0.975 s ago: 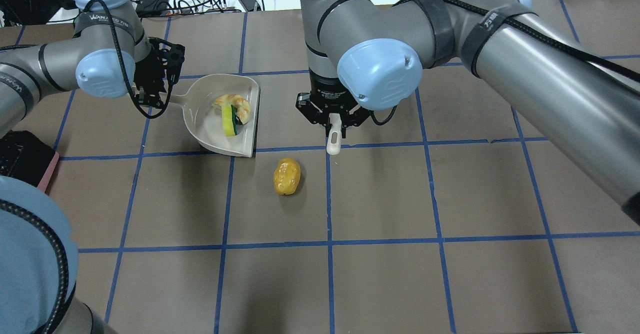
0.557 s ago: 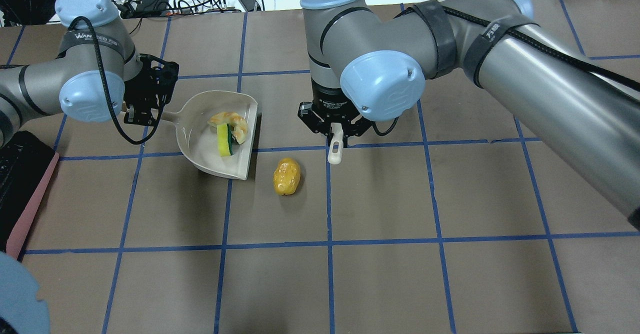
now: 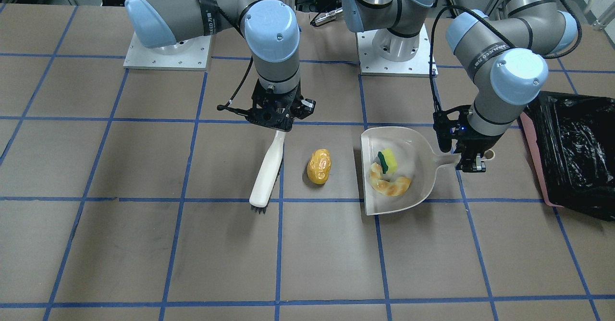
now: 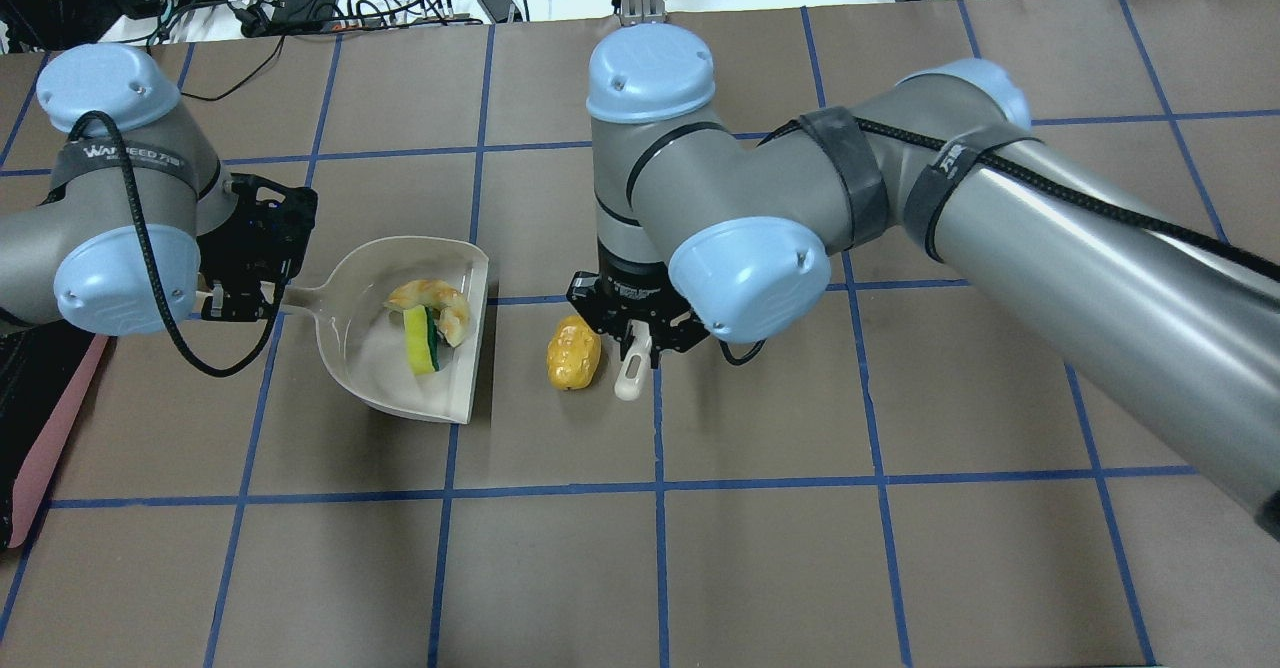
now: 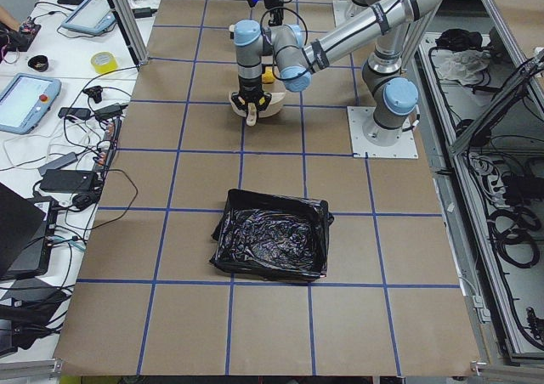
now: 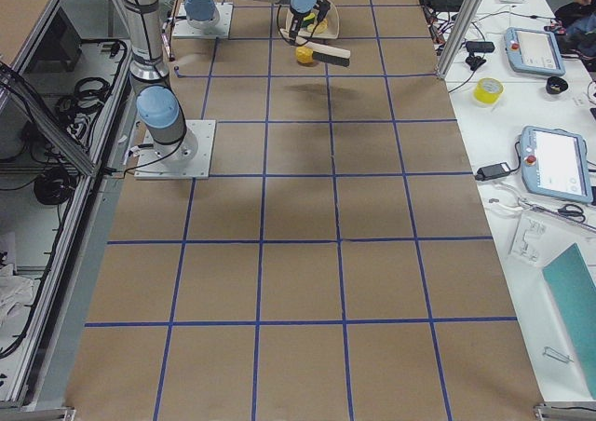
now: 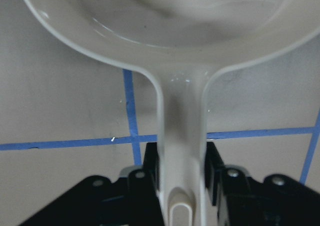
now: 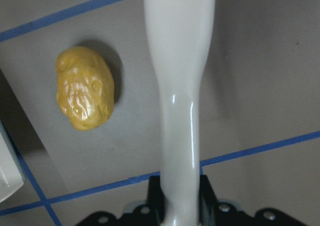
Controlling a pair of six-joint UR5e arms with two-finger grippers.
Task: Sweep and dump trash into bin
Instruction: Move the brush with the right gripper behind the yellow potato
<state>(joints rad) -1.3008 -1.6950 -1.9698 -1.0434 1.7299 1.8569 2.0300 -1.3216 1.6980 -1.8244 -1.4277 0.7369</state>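
Gaps: narrow strip between potato-like lump (image 3: 319, 166) and dustpan (image 3: 413, 143) lip; another between lump and brush (image 3: 266, 174).
Trash: croissant (image 3: 389, 185), sponge (image 3: 390, 161) inside dustpan.
Right gripper (image 3: 277, 121): clamped on brush handle.
Left gripper (image 3: 472, 160): clamped on dustpan handle.
Bin (image 3: 535, 167): just beyond left gripper, apart from dustpan.

A robotics lab: two robot arms (image 4: 1050, 218) bolted on metal plates (image 6: 200, 160) to a brown table (image 6: 298, 281) gridded with blue tape (image 4: 658, 488). Side benches (image 6: 568, 114) hold teach pendants (image 6: 557, 163), a tape roll (image 6: 487, 90) and tangled cables (image 5: 81, 159) beside aluminium posts (image 5: 123, 23).
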